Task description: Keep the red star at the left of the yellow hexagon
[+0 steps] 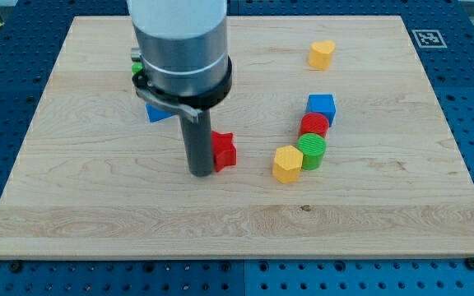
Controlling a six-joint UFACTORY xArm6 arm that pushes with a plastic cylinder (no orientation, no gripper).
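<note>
My tip [201, 173] rests on the desk [97, 222] a little toward the left edge from the middle, touching or just beside the left face of the red star [224, 150] — I cannot tell whether there is a sliver of gap. There are no fingers on this arm, only the dark rod, so nothing is apart, together or clamped. The red star sits near the desk's centre, and the yellow hexagon [286, 164] lies to its right, clearly apart from it, toward the right edge. Touching that hexagon's upper right side is a green cylinder [312, 151], then a red cylinder [313, 126] and a blue cube [321, 108], the four forming a short curved chain running up toward the far edge. A second yellow block [321, 54], its shape not fully clear, stands alone near the far right corner. Behind the arm's grey body, toward the far left corner, a blue block [158, 113] and a bit of a green block [137, 68] peek out — mostly hidden.
</note>
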